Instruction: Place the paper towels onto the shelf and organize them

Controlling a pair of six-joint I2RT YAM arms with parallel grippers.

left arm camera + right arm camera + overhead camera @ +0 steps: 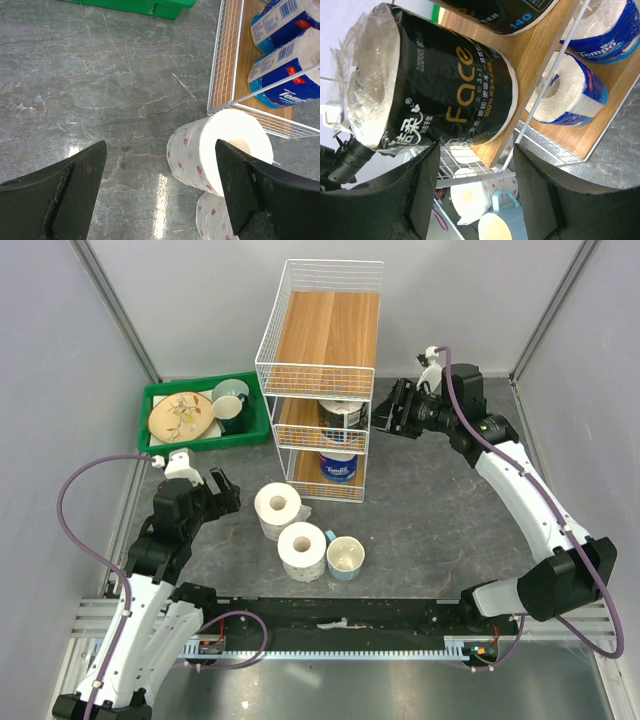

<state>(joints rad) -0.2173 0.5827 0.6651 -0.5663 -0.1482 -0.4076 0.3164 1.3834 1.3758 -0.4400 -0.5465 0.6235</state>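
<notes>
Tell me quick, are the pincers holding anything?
Left pincer: open, holding nothing.
Right pincer: open, holding nothing, close to the dark-wrapped roll on the shelf.

The left arm is holding still, and the left gripper is gaping wide. The right arm is stretching forward, and the right gripper is holding its jaws partly apart.

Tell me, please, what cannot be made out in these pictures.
- Top view: the shelf's upper boards hide part of the dark-wrapped roll and blue-wrapped roll below.
- Left wrist: the lower floral roll is cut off by the bottom edge.
- Right wrist: a second dark-wrapped roll is cut off by the top edge.
</notes>
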